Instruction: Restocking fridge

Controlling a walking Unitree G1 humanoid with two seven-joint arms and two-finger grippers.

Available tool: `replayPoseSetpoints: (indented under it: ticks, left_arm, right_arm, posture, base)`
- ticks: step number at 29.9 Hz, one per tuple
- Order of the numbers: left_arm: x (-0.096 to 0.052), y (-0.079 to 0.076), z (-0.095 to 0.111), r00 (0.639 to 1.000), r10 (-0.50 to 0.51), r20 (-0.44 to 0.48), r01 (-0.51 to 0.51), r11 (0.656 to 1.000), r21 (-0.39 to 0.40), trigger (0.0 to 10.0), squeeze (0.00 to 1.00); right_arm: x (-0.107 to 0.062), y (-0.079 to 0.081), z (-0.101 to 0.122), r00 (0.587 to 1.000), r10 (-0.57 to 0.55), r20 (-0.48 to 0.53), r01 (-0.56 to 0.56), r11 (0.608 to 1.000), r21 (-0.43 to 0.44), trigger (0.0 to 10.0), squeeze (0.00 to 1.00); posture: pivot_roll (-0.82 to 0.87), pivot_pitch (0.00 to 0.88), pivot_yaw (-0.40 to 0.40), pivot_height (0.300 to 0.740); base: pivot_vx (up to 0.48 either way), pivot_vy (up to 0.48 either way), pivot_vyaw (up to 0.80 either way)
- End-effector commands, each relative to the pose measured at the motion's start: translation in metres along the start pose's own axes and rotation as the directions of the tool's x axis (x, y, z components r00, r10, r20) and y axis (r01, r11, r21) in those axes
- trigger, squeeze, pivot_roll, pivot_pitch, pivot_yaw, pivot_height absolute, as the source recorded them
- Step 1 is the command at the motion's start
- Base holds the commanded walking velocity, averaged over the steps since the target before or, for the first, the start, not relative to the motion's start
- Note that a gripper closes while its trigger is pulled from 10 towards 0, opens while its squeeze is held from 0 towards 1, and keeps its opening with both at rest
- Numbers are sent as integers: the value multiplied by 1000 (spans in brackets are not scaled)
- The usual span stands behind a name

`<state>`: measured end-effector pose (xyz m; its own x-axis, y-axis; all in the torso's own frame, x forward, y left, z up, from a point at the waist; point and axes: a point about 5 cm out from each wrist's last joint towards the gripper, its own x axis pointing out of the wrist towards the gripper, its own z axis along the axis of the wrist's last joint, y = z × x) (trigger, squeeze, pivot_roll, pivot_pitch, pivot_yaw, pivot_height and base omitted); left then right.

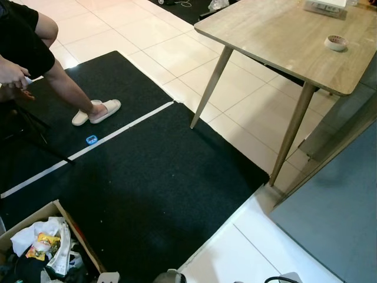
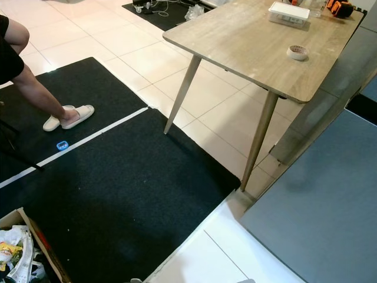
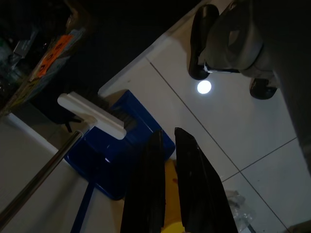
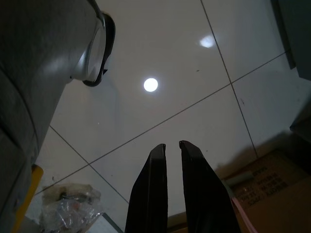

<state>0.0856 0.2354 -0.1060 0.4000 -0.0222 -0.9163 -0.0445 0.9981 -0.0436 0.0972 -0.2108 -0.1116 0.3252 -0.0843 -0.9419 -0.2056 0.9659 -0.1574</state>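
At the far left a person's leg reaches onto the black mat, with a pale slipper on the foot and a small blue thing lying near it beside a white tape line. In the near left corner of the mat sits an open cardboard box full of packets and bags; I think these are the things meant for the fridge. The left gripper hangs low over the white floor tiles, and its jaws are nearly closed with only a thin gap and nothing in them. Near it lie a blue dustpan and a white brush. Going right, the wooden worktop stands on thin legs, with a roll of tape by its near right edge and a white box near its far edge. The right gripper also hangs over the tiles, its jaws almost shut and empty. At the far right is a big grey flat face, which may be the fridge door, but I cannot tell. The box lies to the left and behind both jaws, so the left arm is nearer to it, and the robot would likely need to turn left and bend down first.
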Motion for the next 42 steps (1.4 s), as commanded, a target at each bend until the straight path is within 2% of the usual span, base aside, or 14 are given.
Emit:
replayPoseSetpoints:
  ticks: [1, 16, 25, 31, 34, 36, 42]
  left_arm:
    - [-4, 5, -11, 999, 9, -34, -9, 1000, 10, 10000, 0]
    - [-5, 7, -14, 999, 7, -37, -6, 999, 33, 10000, 0]
    - [-3, 5, -7, 1000, 10, -21, -10, 1000, 19, 10000, 0]
    - [-1, 4, -2, 1000, 14, -13, -14, 1000, 5, 10000, 0]
    - [0, 2, 3, 1000, 20, -4, -21, 1000, -11, 10000, 0]
    - [0, 2, 3, 1000, 20, -4, -21, 1000, -11, 10000, 0]
    - [4, -5, 14, 998, 19, 61, -14, 996, -92, 10000, 0]
  right_arm:
    - [-1, 24, -13, 995, 89, -39, -90, 996, -13, 10000, 0]
    - [-2, 26, -18, 994, 98, -44, -98, 995, -12, 10000, 0]
    - [-1, 23, -10, 995, 92, -34, -93, 995, -25, 10000, 0]
    - [0, 21, -3, 996, 83, -17, -83, 996, -29, 10000, 0]
    - [1, 19, 4, 998, 66, 7, -66, 998, -21, 10000, 0]
    - [1, 19, 4, 998, 66, 7, -66, 998, -21, 10000, 0]
    - [2, 11, 16, 998, 35, 44, -31, 995, -92, 10000, 0]
  posture:
    - [135, 219, 21, 740]
    - [143, 231, 31, 740]
    - [142, 211, 12, 740]
    - [121, 165, 3, 740]
    - [69, 94, -30, 740]
    - [69, 94, -30, 740]
    - [18, 21, -73, 740]
  base:
    - [0, 0, 0]
    - [0, 0, 0]
    - [0, 0, 0]
    - [0, 0, 0]
    - [0, 0, 0]
    - [0, 0, 0]
    - [0, 0, 0]
